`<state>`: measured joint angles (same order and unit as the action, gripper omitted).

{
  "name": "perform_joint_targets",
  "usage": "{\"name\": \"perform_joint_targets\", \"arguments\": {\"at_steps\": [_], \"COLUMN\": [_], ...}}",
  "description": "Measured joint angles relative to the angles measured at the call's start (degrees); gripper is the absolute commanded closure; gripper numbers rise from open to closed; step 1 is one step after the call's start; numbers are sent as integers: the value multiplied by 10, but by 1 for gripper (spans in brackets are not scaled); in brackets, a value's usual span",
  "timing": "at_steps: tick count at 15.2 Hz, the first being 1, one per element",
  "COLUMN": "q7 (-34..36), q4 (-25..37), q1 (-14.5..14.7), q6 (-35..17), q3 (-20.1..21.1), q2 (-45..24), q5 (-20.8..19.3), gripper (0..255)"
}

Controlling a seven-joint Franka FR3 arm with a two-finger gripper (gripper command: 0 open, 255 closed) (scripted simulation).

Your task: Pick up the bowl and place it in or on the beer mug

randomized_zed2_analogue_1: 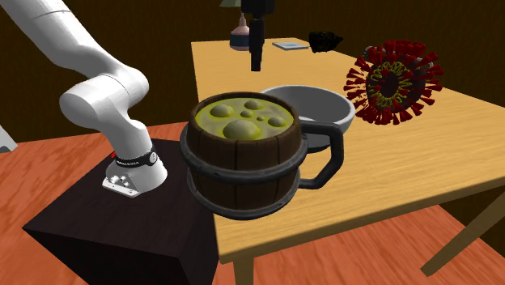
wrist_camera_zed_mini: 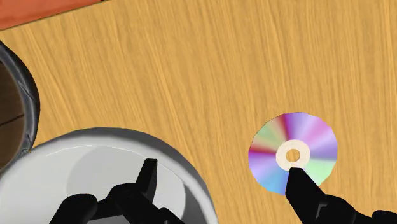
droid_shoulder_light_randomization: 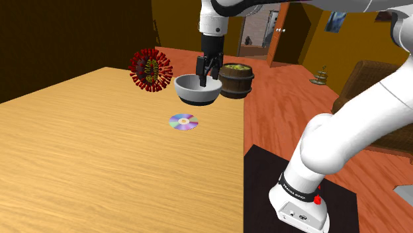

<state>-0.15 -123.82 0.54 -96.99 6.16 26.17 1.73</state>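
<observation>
Hand (droid_shoulder_light_randomization: 208, 74), all black, hangs over the bowl with its 2 fingers (wrist_camera_zed_mini: 147, 181) spread wide and nothing clasped. In the wrist view 1 finger sits above the bowl's hollow and the other shows over the disc's edge, with the bowl's rim between them untouched.

Beneath everything runs the bench (droid_shoulder_light_randomization: 79, 165), a broad top of pale, streaky wood grain. Next in size is the white arm (droid_shoulder_light_randomization: 344, 132), smooth and rounded, rising from a matte black box stand (droid_shoulder_light_randomization: 265, 192). A black band (droid_shoulder_light_randomization: 298, 187) round its base carries white lettering too small to read.

The beer mug (randomized_zed2_analogue_1: 243, 154) is barrel-shaped: dark wooden staves, 2 dark hoops, a thick loop handle, and a yellow-green bubbled surface up to the brim. It stands by the bench's edge on the stand's side. The bowl (droid_shoulder_light_randomization: 192, 93) — plain grey, smooth, round, thick-rimmed — sits on the bench just beside the mug; whether they touch I cannot tell. A dark red spiky ball (droid_shoulder_light_randomization: 151, 69) with yellow-green flecks stands near the bowl's other side. Smallest, a flat iridescent disc (droid_shoulder_light_randomization: 183, 122) with a pale hub lies on the wood near the bowl.
</observation>
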Motion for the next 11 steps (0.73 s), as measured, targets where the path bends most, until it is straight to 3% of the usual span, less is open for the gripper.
{"name": "perform_joint_targets", "arguments": {"at_steps": [8,11], "q7": [59,67], "q4": [118,119], "q1": [-5,-5], "q6": [-51,-67], "q3": [42,45], "q2": [-182,-200], "q5": [-74,-83], "gripper": [0,0]}}
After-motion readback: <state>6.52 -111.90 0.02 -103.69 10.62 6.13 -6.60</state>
